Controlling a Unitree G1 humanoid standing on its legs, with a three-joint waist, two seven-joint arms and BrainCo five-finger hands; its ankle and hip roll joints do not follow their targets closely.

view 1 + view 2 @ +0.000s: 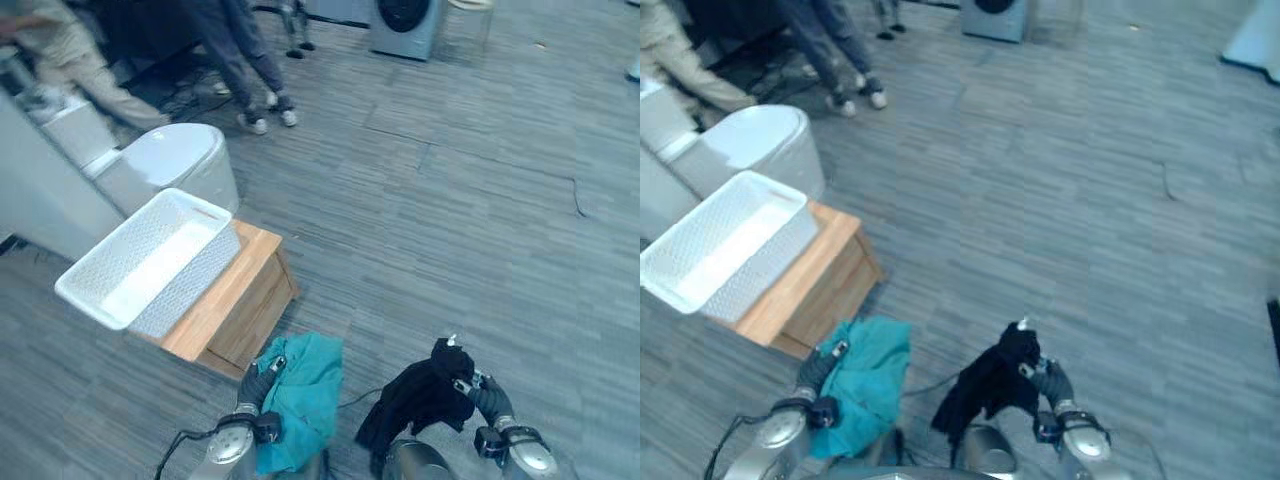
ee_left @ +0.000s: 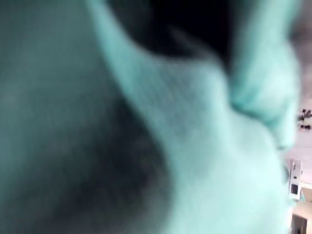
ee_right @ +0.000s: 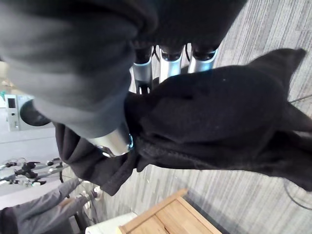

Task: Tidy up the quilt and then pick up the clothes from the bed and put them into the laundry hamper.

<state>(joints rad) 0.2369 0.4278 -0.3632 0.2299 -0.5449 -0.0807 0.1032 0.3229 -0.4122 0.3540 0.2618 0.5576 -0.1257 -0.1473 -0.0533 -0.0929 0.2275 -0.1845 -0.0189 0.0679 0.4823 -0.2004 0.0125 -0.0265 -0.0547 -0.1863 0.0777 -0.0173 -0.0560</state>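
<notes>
My left hand (image 1: 262, 384) is shut on a teal garment (image 1: 305, 398) that hangs from it low in the eye views; the same teal cloth (image 2: 204, 146) covers the left wrist view. A black garment (image 1: 418, 396) droops from my right hand (image 1: 478, 392), whose fingers (image 3: 168, 61) and thumb pinch the dark cloth (image 3: 219, 112). Ahead and to the left, the white laundry hamper (image 1: 140, 262) with perforated walls sits on a low wooden box (image 1: 245, 300), its inside bare.
A white rounded tub-like unit (image 1: 170, 160) stands behind the hamper. Two people's legs (image 1: 245, 70) are at the back left. A washing machine (image 1: 405, 25) stands at the far wall. Grey carpet (image 1: 450, 200) stretches ahead and to the right.
</notes>
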